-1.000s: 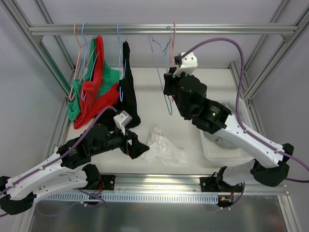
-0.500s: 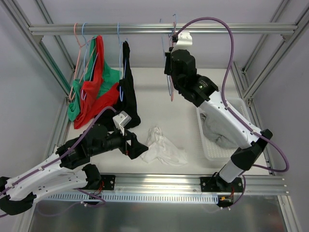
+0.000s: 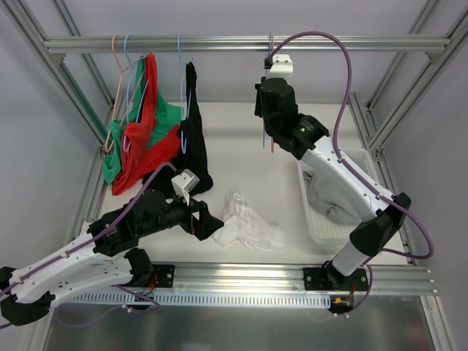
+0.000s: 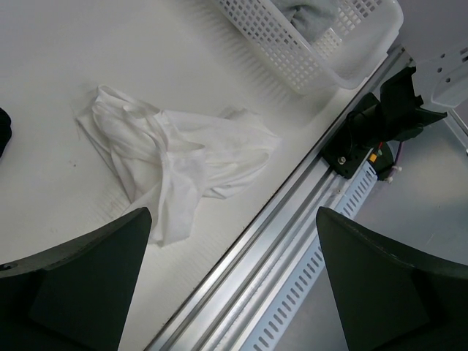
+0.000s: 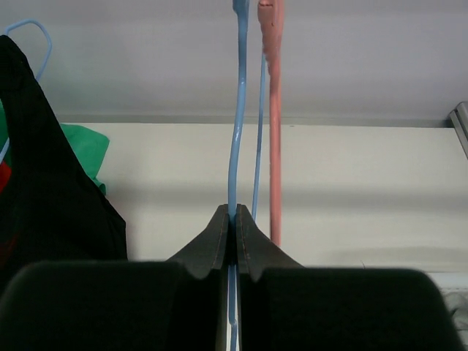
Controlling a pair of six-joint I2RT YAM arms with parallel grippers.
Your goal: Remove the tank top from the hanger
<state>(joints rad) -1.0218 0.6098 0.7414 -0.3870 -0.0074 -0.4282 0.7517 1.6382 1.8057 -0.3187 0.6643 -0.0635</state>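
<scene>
Tank top (image 4: pixel 175 164), white and crumpled, lies on the desk (image 4: pixel 88 51) under the left tool (image 4: pixel 232 256), which is wide open. Right tool (image 5: pixel 234 217) squeezes the thin blue hanger (image 5: pixel 237 131) beside a pink hanger (image 5: pixel 275 146).

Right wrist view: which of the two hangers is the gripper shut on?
The blue hanger, pinched in the right gripper; the pink hanger hangs free beside it.
</scene>
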